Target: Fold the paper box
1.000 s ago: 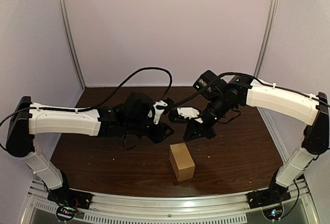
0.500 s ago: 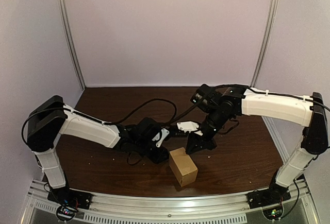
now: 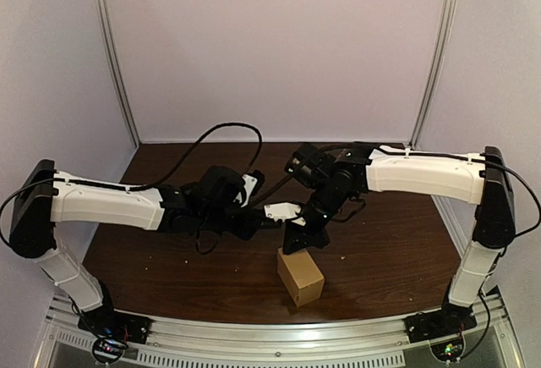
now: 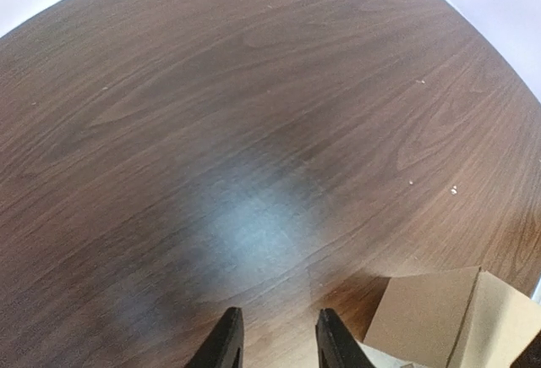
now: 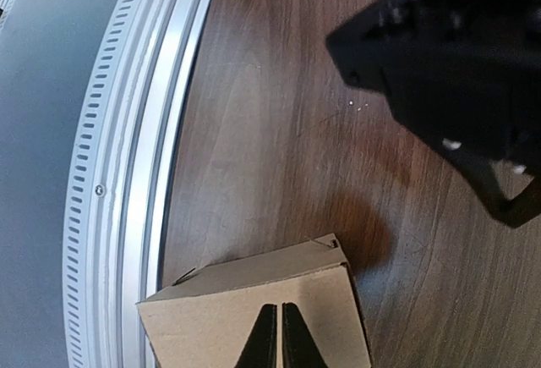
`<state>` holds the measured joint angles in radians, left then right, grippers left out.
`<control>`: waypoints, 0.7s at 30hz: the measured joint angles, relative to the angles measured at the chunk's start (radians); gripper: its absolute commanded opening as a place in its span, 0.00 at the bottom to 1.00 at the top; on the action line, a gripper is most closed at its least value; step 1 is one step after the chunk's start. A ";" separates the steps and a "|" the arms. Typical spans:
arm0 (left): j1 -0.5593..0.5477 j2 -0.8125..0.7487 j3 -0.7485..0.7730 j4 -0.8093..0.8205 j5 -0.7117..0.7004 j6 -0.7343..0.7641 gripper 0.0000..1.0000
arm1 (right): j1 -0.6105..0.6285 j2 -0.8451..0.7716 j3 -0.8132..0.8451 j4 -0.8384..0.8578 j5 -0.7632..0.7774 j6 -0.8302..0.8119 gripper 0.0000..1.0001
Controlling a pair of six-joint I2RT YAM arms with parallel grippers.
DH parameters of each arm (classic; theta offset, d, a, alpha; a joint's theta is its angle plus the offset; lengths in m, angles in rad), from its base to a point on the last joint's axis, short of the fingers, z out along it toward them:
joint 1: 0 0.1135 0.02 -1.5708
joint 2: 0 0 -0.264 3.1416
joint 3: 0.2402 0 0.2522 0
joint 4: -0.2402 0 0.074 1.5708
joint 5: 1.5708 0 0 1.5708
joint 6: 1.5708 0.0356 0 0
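Note:
The brown paper box [image 3: 300,277] stands folded up near the table's front edge, its flaps down. My right gripper [image 3: 295,244] hangs just behind and above it. In the right wrist view the box [image 5: 220,321] fills the bottom, and the right gripper [image 5: 279,309] is shut, its tips over the box's top face with nothing between them. Whether they touch the cardboard I cannot tell. My left gripper [image 3: 260,221] is to the left of the right one. In the left wrist view the left gripper [image 4: 275,315] is open over bare wood, with the box [image 4: 439,317] off to its right.
The dark wooden table [image 3: 169,258] ends at a slotted metal rail [image 5: 127,131] close in front of the box. The left arm's black wrist [image 5: 448,63] sits close beside the right gripper. Pale walls and two metal posts [image 3: 114,55] enclose the back.
The right gripper has moved left and down, ending just behind the box. The left arm dipped low, then drew back up and left. The box has barely shifted.

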<state>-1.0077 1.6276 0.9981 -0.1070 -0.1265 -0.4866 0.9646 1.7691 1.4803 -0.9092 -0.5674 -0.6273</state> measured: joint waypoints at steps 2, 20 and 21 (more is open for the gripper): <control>0.014 -0.047 -0.022 -0.012 -0.030 -0.011 0.33 | 0.000 0.024 0.012 0.003 0.000 0.007 0.04; 0.053 -0.159 -0.161 -0.090 -0.106 -0.044 0.32 | -0.004 0.146 0.081 0.016 -0.034 0.021 0.03; 0.053 -0.162 -0.161 -0.092 -0.107 -0.044 0.33 | -0.006 0.148 0.081 0.019 -0.043 0.021 0.03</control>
<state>-0.9543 1.4654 0.8368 -0.1986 -0.2333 -0.5304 0.9588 1.9175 1.5612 -0.8902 -0.6102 -0.6064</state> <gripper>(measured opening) 0.325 0.028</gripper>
